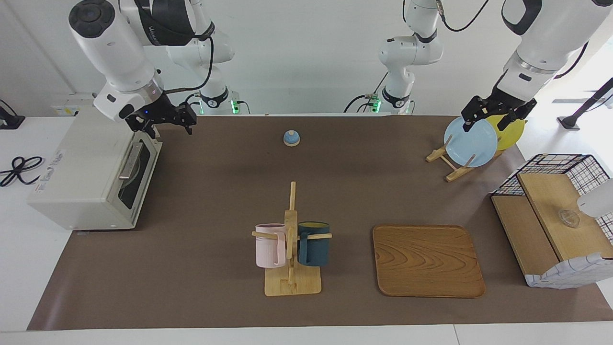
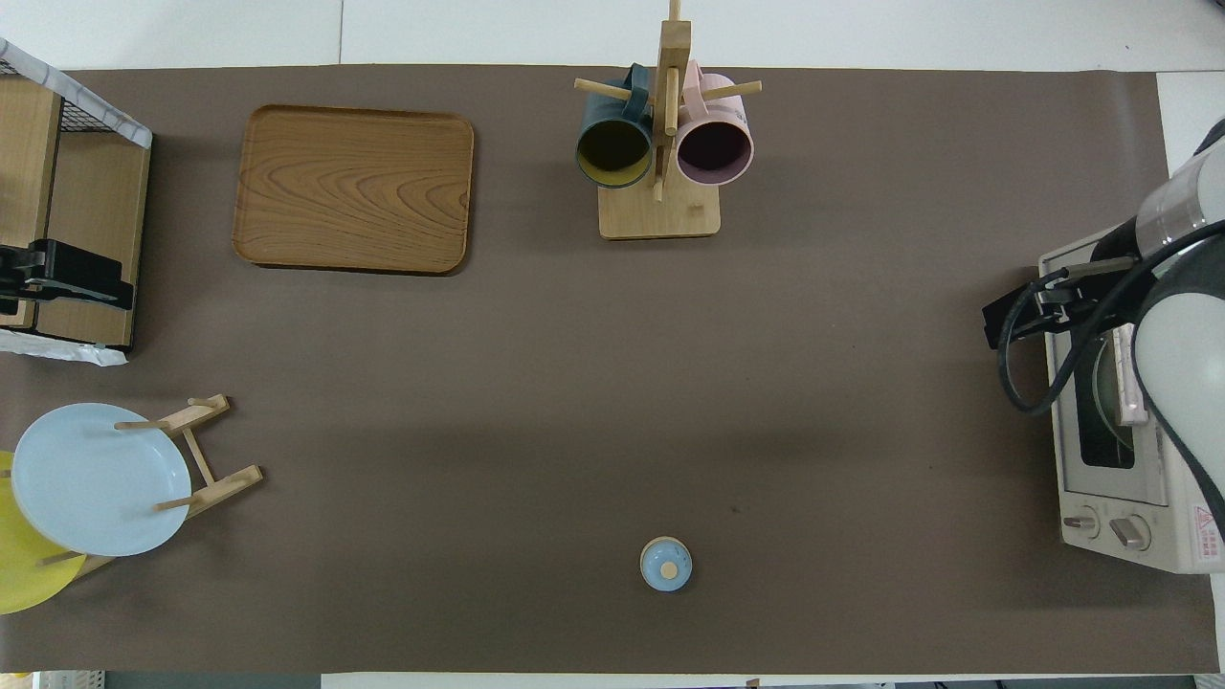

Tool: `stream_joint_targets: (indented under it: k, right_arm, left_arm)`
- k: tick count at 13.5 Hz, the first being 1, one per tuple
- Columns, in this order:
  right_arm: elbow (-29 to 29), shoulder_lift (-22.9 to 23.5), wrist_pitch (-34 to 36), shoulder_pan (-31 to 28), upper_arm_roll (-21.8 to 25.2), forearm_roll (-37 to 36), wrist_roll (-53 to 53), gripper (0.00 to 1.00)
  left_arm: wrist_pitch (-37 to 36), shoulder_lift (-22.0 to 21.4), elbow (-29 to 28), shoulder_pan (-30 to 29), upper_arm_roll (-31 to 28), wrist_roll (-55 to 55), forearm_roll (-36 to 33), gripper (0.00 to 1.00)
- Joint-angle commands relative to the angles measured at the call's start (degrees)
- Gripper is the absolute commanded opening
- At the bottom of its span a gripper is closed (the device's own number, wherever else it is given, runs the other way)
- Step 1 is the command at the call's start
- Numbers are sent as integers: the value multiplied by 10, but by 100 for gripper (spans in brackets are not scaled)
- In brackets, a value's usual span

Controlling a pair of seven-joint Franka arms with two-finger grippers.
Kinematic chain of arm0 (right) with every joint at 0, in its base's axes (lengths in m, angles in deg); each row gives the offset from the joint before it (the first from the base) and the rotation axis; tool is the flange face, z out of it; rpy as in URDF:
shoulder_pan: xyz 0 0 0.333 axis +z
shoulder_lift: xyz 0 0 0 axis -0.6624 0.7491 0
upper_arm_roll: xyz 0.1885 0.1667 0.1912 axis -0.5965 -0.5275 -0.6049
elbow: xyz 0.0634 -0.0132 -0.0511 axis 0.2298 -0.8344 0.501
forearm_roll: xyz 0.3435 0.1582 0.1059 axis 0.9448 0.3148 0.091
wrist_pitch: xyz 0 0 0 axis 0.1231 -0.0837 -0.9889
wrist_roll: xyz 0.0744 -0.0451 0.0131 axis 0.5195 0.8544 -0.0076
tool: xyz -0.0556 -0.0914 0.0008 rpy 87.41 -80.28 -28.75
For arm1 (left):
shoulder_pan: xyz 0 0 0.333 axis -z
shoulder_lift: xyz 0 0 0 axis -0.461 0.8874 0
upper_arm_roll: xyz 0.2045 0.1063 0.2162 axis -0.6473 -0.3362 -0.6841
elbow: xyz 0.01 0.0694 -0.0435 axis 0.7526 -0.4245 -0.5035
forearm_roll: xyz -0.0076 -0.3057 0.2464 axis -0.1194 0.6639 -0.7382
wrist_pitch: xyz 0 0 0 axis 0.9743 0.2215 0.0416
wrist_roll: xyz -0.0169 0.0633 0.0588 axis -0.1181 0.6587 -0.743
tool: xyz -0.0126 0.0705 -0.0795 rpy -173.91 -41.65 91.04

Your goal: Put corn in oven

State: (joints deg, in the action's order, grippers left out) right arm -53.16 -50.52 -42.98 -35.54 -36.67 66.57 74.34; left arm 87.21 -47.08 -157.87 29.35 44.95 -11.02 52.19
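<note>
The cream-white oven [image 1: 81,172] stands at the right arm's end of the table with its glass door and silver handle [image 1: 130,160] shut; from above the oven [image 2: 1115,498] shows its knobs. The corn is not in view anywhere. My right gripper [image 1: 172,128] hangs open and empty just off the door's top edge, and in the overhead view the right gripper [image 2: 1013,321] sits beside the oven's front. My left gripper [image 1: 486,122] waits open high up near the plate rack, holding nothing.
A blue plate [image 1: 470,142] and a yellow plate [image 1: 507,129] lean in a wooden rack. A mug tree [image 1: 291,239] with pink and dark mugs, a wooden tray [image 1: 426,261], a wire-and-wood basket [image 1: 550,225] and a small blue knobbed lid [image 1: 291,138] share the brown mat.
</note>
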Motion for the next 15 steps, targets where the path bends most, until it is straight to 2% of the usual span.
stream_joint_targets:
  k: [1,15]
  right_arm:
    - [24,9,13,-3,7,2,-8,100]
    - [38,12,36,-25,4,13,-9,100]
  left_arm:
    - [-3,-15,-15,0,-1,7,-12,100]
    - [-3,-15,-15,0,-1,7,-12,100]
